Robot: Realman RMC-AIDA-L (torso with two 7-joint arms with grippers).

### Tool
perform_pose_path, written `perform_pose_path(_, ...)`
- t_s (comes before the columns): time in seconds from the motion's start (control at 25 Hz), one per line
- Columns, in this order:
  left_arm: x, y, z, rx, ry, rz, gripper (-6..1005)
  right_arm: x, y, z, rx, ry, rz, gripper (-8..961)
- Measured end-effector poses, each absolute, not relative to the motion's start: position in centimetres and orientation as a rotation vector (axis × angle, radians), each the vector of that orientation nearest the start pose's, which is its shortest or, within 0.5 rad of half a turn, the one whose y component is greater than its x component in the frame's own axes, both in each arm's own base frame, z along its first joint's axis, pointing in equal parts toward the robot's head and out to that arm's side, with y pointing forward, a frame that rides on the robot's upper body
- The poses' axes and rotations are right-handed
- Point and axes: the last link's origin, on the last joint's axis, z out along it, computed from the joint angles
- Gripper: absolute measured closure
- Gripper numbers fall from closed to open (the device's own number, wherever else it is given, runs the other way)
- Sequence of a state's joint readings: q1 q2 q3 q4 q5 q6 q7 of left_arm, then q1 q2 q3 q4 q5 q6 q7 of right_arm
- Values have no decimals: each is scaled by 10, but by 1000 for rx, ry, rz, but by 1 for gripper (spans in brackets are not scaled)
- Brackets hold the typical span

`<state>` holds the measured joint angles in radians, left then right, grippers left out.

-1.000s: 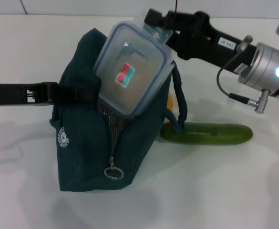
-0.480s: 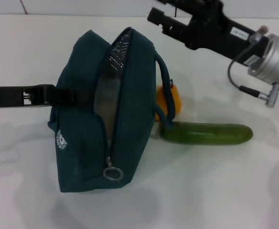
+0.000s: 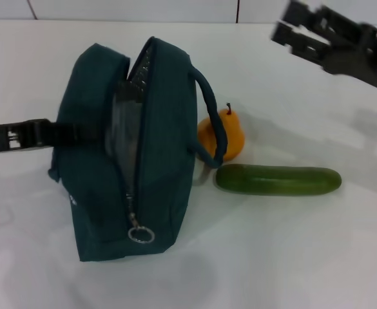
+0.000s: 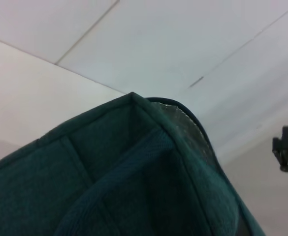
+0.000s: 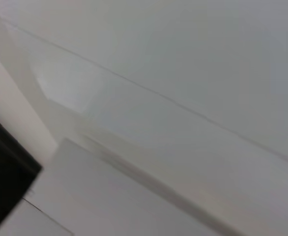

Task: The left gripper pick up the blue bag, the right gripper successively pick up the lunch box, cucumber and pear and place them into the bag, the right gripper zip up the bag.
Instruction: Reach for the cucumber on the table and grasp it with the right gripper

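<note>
Black two-fingered left gripper point(image 3: 43, 132) clamped on dark teal-blue fabric bag's point(image 3: 127, 161) left side; black right gripper point(image 3: 290, 24) far right, spread empty. Orange-yellow pear point(image 3: 230, 135), long green cucumber point(image 3: 278, 180) right of bag.

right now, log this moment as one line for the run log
left gripper: shut on blue bag's left side | right gripper: open, raised, empty | lunch box: not visible | cucumber, pear: on table | zipper: open

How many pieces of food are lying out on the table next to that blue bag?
2. The pear sits against the blue bag's handle loop, partly hidden by it; the cucumber lies just in front of the pear. More may be inside the bag, out of sight.
</note>
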<state>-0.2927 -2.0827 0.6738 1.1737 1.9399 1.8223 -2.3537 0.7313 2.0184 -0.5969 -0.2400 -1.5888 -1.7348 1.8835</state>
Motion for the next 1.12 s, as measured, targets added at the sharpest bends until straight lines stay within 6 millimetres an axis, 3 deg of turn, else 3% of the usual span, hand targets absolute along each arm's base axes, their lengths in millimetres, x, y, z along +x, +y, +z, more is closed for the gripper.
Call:
perform_pose_path(0.24, -276, 275, 84, -2381, -1611, -827, 959, 206, 351, 29, -2528, 1272, 1497, 177)
perform_pose_path(0.28, -276, 274, 84, -2382, -1609, -828, 959, 213, 349, 35, -2618, 1190, 1350, 176)
perform_pose_path(0.56, -278, 273, 83, -2385, -1603, -829, 959, 221, 356, 49, -2825, 975, 927, 90)
perform_pose_path(0.88, -277, 274, 81, -2388, -1616, -841, 959, 195, 382, 64, -2982, 564, 309, 97)
perform_pose_path(1.12, -276, 275, 78, -2399, -1611, -853, 959, 156, 399, 51, -3049, 334, -196, 96)
